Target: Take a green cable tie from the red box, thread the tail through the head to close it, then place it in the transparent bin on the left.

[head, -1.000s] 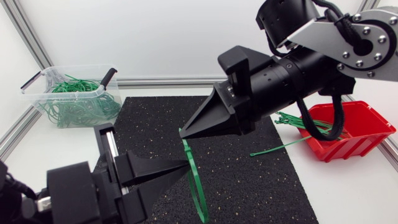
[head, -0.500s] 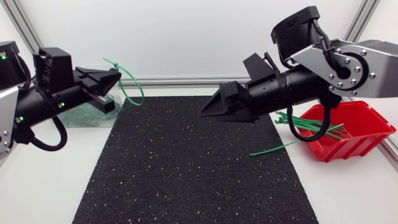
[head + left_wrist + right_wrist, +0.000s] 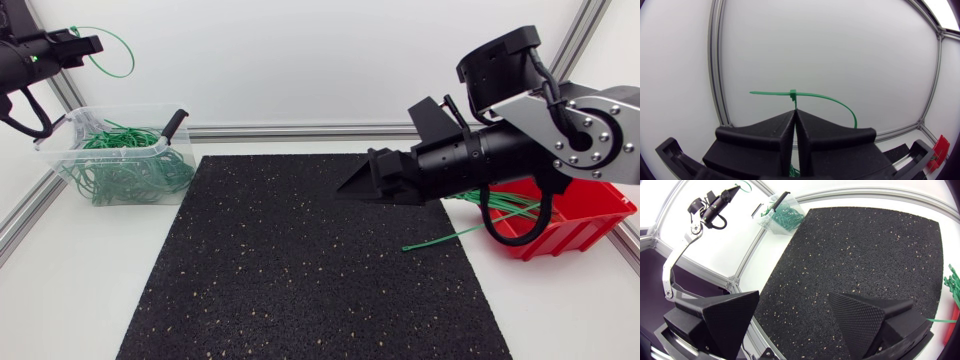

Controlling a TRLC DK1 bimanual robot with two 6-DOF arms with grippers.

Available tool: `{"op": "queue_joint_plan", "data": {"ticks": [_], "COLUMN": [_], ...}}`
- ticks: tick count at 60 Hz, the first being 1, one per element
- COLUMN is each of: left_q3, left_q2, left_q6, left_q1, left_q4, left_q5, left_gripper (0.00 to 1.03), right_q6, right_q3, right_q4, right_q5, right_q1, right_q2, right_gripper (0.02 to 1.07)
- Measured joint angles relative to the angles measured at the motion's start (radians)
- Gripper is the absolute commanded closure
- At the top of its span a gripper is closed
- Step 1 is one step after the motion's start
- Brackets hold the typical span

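Note:
My left gripper (image 3: 92, 44) is raised at the far left, above and behind the transparent bin (image 3: 52, 140), and is shut on a green cable tie (image 3: 130, 50) closed into a loop. In the left wrist view the fingers meet at the left gripper (image 3: 795, 112), and the cable tie (image 3: 826, 96) arcs out ahead of them. My right gripper (image 3: 347, 189) hangs open and empty over the black mat (image 3: 300, 270), to the left of the red box (image 3: 585, 215). In the right wrist view the right gripper (image 3: 795, 311) has its fingers wide apart above the mat (image 3: 865, 250).
The bin holds several closed green ties (image 3: 125, 165). More ties (image 3: 500, 205) stick out of the red box, and one loose tie (image 3: 445, 239) lies across the mat's right edge. Aluminium frame rails (image 3: 270, 130) run along the back and sides of the table.
My right gripper has opened and let go of the tie, then drawn back to the right. My left arm has carried the looped tie up and far left, to above the bin.

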Motion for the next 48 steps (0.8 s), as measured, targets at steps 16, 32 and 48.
{"op": "queue_joint_plan", "data": {"ticks": [16,32,48], "left_q3": [0.149,0.015,-0.206], "left_q2": [0.286,0.163,-0.169], "left_q6": [0.026,0.050,0.062], "left_q1": [0.019,0.016,0.006], "left_q4": [-0.270,-0.267,-0.214], "left_q5": [-0.120,-0.150,-0.150], "left_gripper": [0.20,0.03,0.03], "right_q6": [-0.050,-0.208,-0.345], "right_q3": [-0.066,-0.139,-0.241], "right_q4": [0.000,0.017,0.084], "right_q5": [0.052,0.245,0.323], "right_q1": [-0.060,-0.185,-0.388], "right_q2": [-0.090,-0.208,-0.323], "right_gripper": [0.05,0.05,0.05]}}
